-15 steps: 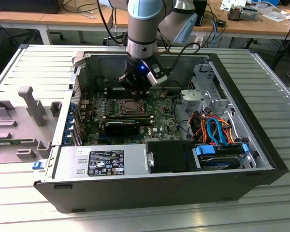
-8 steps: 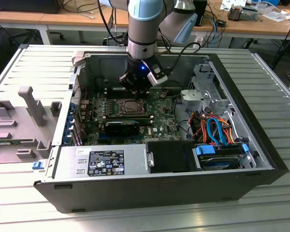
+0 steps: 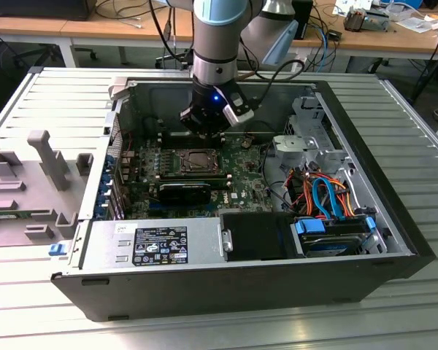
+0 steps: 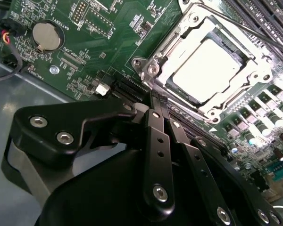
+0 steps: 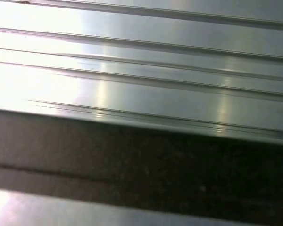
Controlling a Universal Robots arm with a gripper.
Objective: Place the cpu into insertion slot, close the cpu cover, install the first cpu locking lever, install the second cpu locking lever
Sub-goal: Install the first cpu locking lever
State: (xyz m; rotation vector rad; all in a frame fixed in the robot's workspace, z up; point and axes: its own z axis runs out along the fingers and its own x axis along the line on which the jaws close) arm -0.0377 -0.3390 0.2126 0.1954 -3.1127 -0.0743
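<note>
Jaws: I see the black gripper (image 4: 155, 101) pinched together, empty.
Ahead: silver-topped square cpu (image 4: 210, 66) seated, silver frame cpu cover (image 4: 156, 61) down.
Left: I judge levers.

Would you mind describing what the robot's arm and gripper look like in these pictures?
The arm is a silver-grey cylinder with a light blue joint cap and black cables alongside. At its wrist a small blue light glows. The gripper is matte black, with slim linkage fingers fastened by silver screws.
</note>
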